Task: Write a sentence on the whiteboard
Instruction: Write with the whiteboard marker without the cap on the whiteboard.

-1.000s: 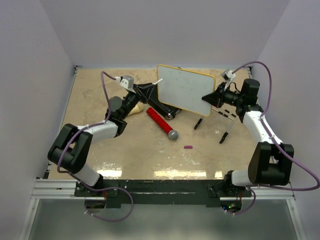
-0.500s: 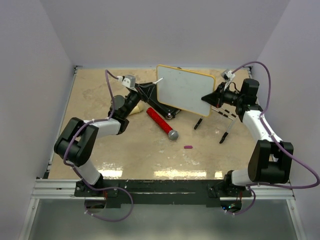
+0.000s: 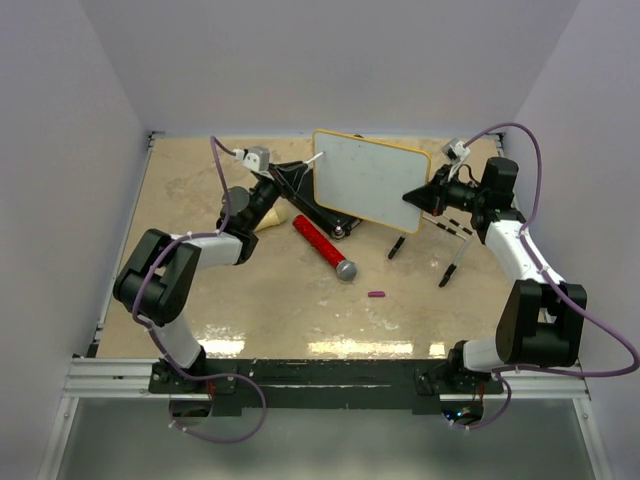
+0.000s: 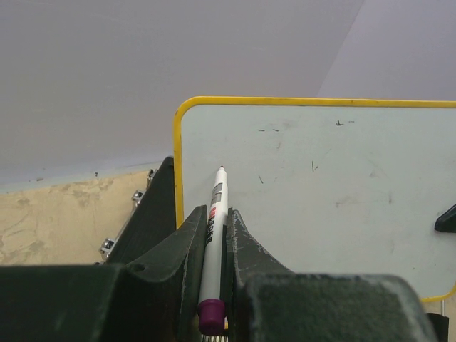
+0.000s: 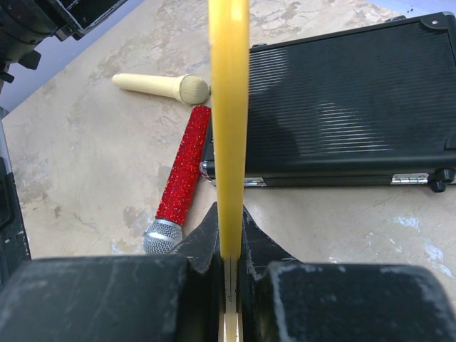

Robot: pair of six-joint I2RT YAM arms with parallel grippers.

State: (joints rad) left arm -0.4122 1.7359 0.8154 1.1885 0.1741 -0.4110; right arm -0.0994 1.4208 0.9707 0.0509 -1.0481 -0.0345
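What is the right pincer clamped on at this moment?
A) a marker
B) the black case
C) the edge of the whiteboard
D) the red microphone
C: in the right wrist view the right pincer is shut on the yellow rim of the whiteboard, seen edge-on, while the black case and red microphone lie untouched beyond it.

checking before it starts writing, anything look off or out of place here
The whiteboard is not lying flat: the right gripper clamps its edge and holds it tilted up over the table. A small purple piece, maybe a pen cap, lies loose on the table.
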